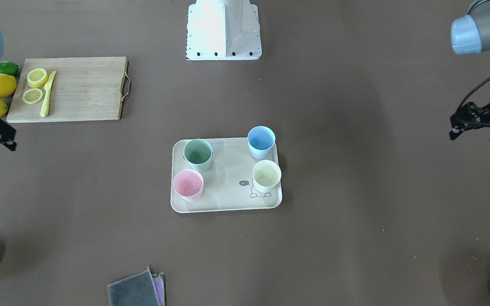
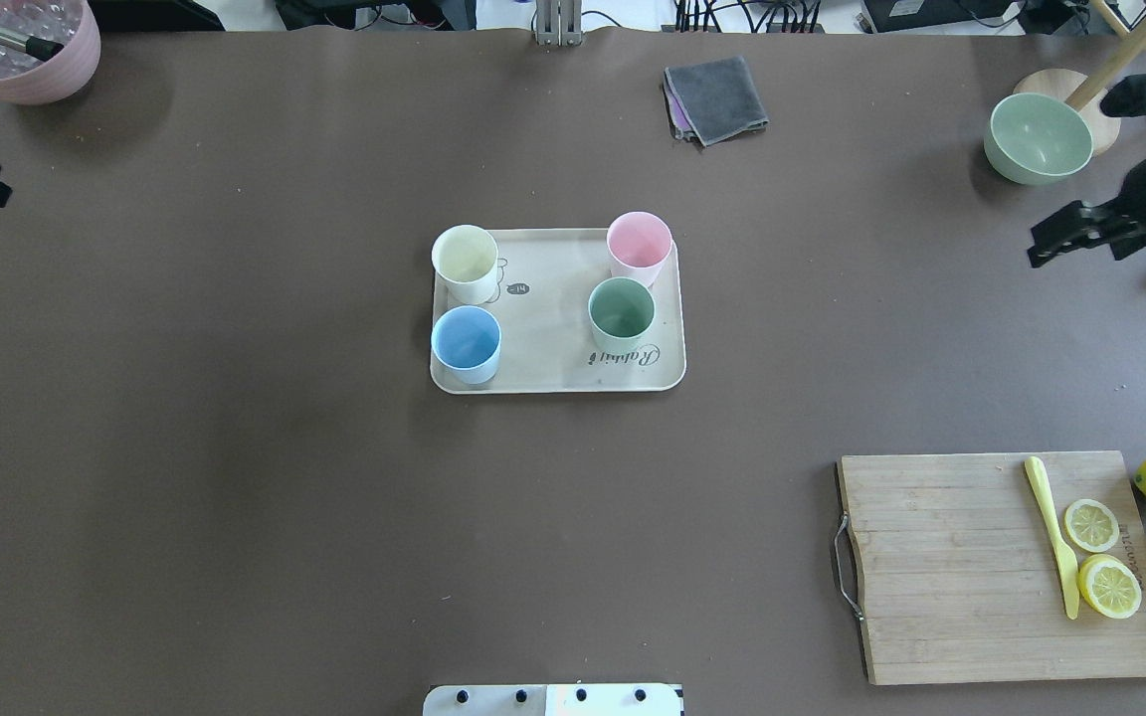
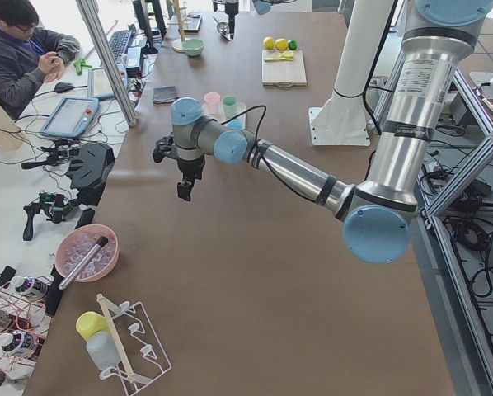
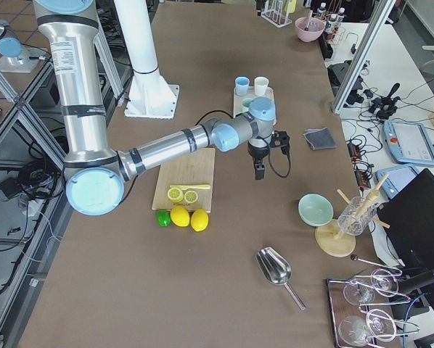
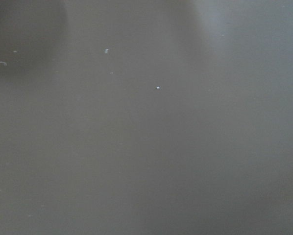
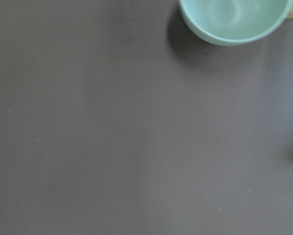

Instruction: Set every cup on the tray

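The cream tray [image 2: 553, 343] lies at the table's middle, also in the front-facing view [image 1: 228, 197]. All four cups stand upright on it: pale yellow [image 2: 466, 261], pink [image 2: 639, 247], mint green [image 2: 621, 312] and light blue [image 2: 466, 343]. In the front-facing view they are green [image 1: 198, 154], blue [image 1: 261, 141], yellow [image 1: 266, 175] and pink [image 1: 188, 184]. My left gripper [image 1: 474, 138] hangs open and empty far out at the table's left side. My right gripper [image 2: 1075, 251] hangs open and empty far right, near a green bowl. Both are well away from the tray.
A wooden cutting board [image 2: 991, 567] with lemon slices and a yellow knife [image 2: 1052, 532] lies at the near right, whole lemons and a lime beside it. A green bowl [image 2: 1038, 137] stands far right, a mauve pot [image 2: 26, 50] far left, a grey cloth [image 2: 717, 97] at the far edge.
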Action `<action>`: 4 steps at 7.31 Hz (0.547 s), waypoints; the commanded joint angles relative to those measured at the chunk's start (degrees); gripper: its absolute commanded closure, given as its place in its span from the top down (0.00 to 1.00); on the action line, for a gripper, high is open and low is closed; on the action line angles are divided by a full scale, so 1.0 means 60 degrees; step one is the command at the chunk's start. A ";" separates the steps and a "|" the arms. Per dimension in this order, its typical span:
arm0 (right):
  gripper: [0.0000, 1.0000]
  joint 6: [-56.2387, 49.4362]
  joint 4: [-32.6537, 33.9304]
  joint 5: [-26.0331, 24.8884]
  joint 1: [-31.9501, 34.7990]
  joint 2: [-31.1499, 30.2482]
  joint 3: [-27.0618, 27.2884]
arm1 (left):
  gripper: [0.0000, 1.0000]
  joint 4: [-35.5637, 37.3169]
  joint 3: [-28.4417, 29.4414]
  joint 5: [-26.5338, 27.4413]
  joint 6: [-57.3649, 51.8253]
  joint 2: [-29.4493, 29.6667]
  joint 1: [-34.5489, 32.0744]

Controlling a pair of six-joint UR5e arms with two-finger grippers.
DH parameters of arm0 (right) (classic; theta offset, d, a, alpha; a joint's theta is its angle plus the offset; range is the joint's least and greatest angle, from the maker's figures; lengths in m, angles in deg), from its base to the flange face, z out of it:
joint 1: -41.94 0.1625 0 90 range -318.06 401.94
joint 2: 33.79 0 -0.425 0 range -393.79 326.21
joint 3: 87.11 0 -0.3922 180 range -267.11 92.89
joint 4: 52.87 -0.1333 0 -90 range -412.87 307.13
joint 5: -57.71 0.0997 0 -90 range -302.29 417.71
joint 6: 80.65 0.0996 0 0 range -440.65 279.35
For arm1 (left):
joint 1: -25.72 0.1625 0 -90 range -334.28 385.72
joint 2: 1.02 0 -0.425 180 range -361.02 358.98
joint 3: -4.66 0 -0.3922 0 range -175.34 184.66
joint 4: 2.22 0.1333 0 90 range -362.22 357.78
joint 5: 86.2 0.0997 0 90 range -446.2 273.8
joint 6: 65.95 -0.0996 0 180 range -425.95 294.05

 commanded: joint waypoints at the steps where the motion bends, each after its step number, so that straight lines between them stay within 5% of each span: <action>1: 1.00 -0.4021 0.0117 0.0480 0.2587 -0.1236 -0.0799 | 0.98 0.0089 0.0144 -0.0830 -0.2128 -0.1376 -0.1585; 4: 1.00 -0.4682 0.0806 0.0465 0.3184 -0.1457 -0.1536 | 0.98 -0.0885 0.0538 -0.1418 -0.2618 -0.3557 -0.2160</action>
